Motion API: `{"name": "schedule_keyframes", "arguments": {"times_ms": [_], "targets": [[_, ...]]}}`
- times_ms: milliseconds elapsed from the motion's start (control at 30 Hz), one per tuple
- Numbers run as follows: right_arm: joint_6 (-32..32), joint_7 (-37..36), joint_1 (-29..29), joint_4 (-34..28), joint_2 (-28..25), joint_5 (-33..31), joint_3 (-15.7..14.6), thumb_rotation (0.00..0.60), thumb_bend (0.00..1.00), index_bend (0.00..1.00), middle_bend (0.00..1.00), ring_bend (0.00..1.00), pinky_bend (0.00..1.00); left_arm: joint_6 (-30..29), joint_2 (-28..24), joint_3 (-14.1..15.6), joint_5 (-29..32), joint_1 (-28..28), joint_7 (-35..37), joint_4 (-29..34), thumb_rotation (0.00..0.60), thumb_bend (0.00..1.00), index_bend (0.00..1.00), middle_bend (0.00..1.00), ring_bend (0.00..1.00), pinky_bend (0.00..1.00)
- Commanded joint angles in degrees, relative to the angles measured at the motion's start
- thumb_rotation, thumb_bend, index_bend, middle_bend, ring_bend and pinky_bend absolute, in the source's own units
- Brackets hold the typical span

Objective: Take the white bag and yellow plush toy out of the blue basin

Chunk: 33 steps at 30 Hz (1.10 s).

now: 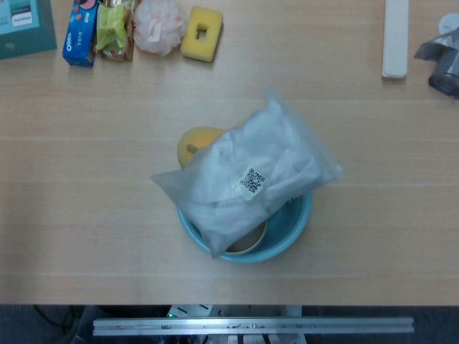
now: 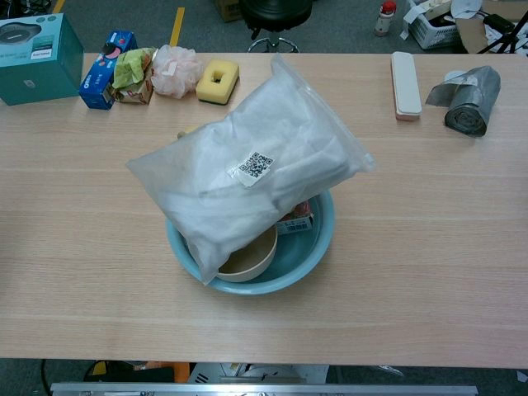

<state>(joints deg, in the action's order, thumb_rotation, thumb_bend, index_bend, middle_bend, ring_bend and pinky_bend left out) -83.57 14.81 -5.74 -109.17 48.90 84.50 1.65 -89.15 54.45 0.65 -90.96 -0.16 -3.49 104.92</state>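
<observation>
White bag lies mid-frame across the blue basin, covering the yellow plush toy; neither hand shows.

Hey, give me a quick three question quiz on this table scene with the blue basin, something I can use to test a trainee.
1. True or false: the white bag lies flat on the table beside the blue basin.
2. Which object peeks out from behind the bag in the head view: A) yellow plush toy, B) grey roll, C) teal box?
3. Fill in: the sticker on the bag shows a ____ code.

Key: 1. False, it rests across the basin's top. 2. A. 3. QR.
</observation>
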Motion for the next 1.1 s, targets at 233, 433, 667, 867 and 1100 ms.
{"name": "schedule_keyframes", "arguments": {"times_ms": [233,433,667,867,1100], "targets": [[1.8,-2.3,-1.5,-1.2,-1.1,4.7,-0.4,0.600,0.10,0.13,0.24,0.17,0.32,-1.4,-0.6,0.2,-0.5,0.8,1.1,-0.2,0.600,0.24,0.33,0.29,0.19,0.16],[5.3,-2.3,-4.4,-4.1,-2.7,9.3,-0.4,0.600,0.10,0.13,0.24,0.17,0.32,-2.4,-1.0,0.3,-0.6,1.4,1.9,-0.4,0.600,0.24,0.33,0.29,0.19,0.16],[18.6,3.8,-14.3,-12.3,-1.5,13.3,1.9,0.600,0.02,0.13,0.24,0.17,0.32,-3.2,-0.9,0.4,-0.4,2.2,2.6,-1.2,0.600,0.24,0.33,0.29,0.19,0.16],[29.0,15.5,-22.0,-17.9,3.3,6.5,5.4,0.600,0.00,0.03,0.17,0.14,0.32,-3.9,-0.9,0.4,0.3,2.8,3.5,-2.0,0.600,0.24,0.33,0.29,0.19,0.16],[35.4,31.7,-30.2,-17.0,13.8,-6.4,7.8,0.600,0.00,0.00,0.13,0.12,0.30,-4.2,-1.1,0.3,1.5,3.5,4.7,-3.0,0.600,0.24,0.33,0.29,0.19,0.16]]}}
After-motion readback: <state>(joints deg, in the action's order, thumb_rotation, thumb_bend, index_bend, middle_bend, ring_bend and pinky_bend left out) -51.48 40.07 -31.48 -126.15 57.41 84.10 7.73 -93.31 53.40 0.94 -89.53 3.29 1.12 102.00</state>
